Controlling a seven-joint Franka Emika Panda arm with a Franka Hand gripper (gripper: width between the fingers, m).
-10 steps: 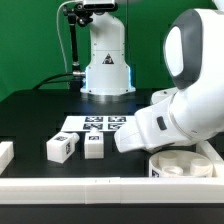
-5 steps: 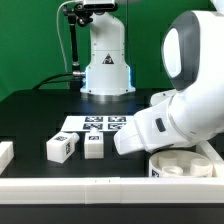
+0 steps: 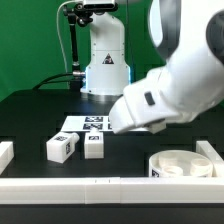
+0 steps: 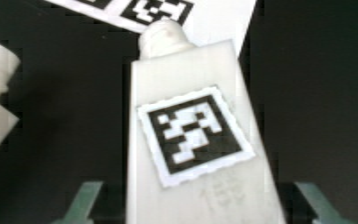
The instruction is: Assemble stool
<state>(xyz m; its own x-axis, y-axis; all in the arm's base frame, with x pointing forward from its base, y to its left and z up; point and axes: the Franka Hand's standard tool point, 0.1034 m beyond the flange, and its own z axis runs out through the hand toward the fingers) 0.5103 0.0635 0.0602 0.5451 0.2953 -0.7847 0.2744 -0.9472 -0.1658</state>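
Observation:
In the wrist view a white stool leg (image 4: pixel 190 110) with a black-and-white tag lies lengthwise between my gripper's (image 4: pixel 202 205) two fingers. The jaws are closed on it and grip it. In the exterior view my arm (image 3: pixel 155 95) hides most of the gripper and this leg. Two more tagged legs (image 3: pixel 60 147) (image 3: pixel 93 146) lie on the black table at the exterior view's left. The round seat (image 3: pixel 182 163) lies at the front right.
The marker board (image 3: pixel 95 124) lies behind the two legs and shows past the leg's far end in the wrist view (image 4: pixel 149 10). White border rails run along the front (image 3: pixel 100 186) and sides. The robot base (image 3: pixel 105 60) stands at the back.
My arm has swung up, away from the seat, which now shows in full. The two legs on the table have not moved.

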